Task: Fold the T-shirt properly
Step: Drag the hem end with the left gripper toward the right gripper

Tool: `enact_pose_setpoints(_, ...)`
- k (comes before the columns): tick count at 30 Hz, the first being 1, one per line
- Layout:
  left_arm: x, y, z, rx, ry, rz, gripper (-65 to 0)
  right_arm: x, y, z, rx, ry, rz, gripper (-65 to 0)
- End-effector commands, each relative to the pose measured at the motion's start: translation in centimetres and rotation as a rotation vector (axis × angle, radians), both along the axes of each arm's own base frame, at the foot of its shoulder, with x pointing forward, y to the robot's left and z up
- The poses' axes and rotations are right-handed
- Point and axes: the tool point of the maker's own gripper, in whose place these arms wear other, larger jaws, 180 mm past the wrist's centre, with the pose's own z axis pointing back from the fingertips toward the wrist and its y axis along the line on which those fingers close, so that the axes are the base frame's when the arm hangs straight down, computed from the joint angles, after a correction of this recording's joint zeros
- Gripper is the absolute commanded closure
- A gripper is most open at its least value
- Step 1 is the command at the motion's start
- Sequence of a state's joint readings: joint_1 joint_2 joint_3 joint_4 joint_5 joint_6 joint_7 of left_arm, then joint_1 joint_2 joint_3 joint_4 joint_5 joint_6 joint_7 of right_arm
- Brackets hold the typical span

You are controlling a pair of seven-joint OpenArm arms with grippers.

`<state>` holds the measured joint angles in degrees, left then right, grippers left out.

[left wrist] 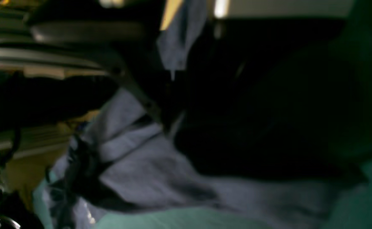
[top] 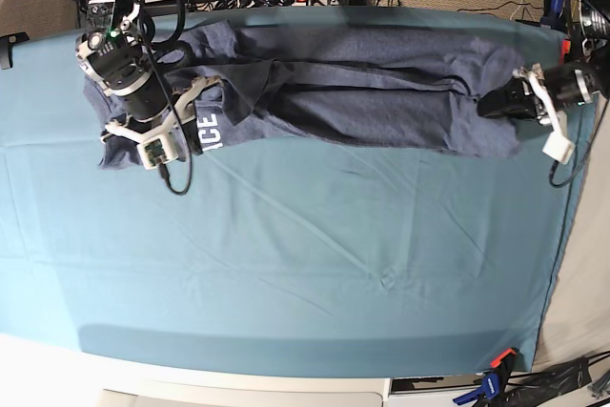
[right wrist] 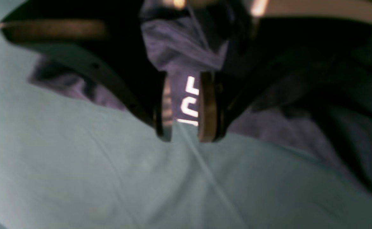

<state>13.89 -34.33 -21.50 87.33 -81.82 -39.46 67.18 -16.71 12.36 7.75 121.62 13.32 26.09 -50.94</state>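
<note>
- Fabric of the T-shirt (top: 362,83) lies stretched in a long band across the far part of the teal table cloth (top: 305,264), running from one arm to the other, with loose folds along its near edge.
- White lettering (top: 209,131) shows on the end near the right gripper (top: 187,116), at the left of the base view.
- That gripper is part open and holds nothing: in its wrist view the two pads (right wrist: 207,106) stand a little apart with a lettered fold of the shirt seen below them, on the table cloth.
- At the other end the left gripper (top: 496,102) sits on the shirt's edge. Its wrist view is dark and blurred, but a strip of cloth appears to rise between the jaws, and they are closed nearly tight, so I judge it holds the shirt.
- Step in hand, as I read it: only the end at the left gripper is gripped, ready to be carried over for a lengthwise fold.
- The next move calls for the left arm alone to carry its end inward over the shirt, with care that the near edge does not sag or bunch as it travels.
- A crooked carry would likely twist the shirt.
</note>
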Motion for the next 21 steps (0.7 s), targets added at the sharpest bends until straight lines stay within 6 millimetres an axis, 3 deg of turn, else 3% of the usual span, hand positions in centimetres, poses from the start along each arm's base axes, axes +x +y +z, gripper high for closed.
enact_pose_setpoints(1, 0.4, -0.5, 1.7, 0.001, -0.066, -0.021, 0.0, 0.6, -0.3, 1.3, -0.004, -0.053, -0.01, -15.7)
enact_pose_setpoints(7, -1.4, -5.2, 3.7, 0.034, -0.185, -0.087, 0.0, 1.1, -3.6, 1.5, -0.104, -0.074, -0.169, -15.7)
enact_pose_setpoints(13, -2.2, -8.0, 4.8, 0.019, -0.246, -0.071, 0.0, 1.1, -7.4, 2.4, -0.227, -0.118, -0.343, -15.7)
enact_pose_setpoints(18, -2.2, -9.6, 4.8, -0.034, -0.248, -0.048, 0.0, 0.9, -8.6, 2.9, -0.277, -0.135, -0.388, -15.7)
enact_pose_setpoints(21, -2.5, -11.8, 4.0, -0.053, -0.222, -0.059, 0.0, 1.0, -8.6, 2.9, -0.278, -0.137, -0.393, -15.7)
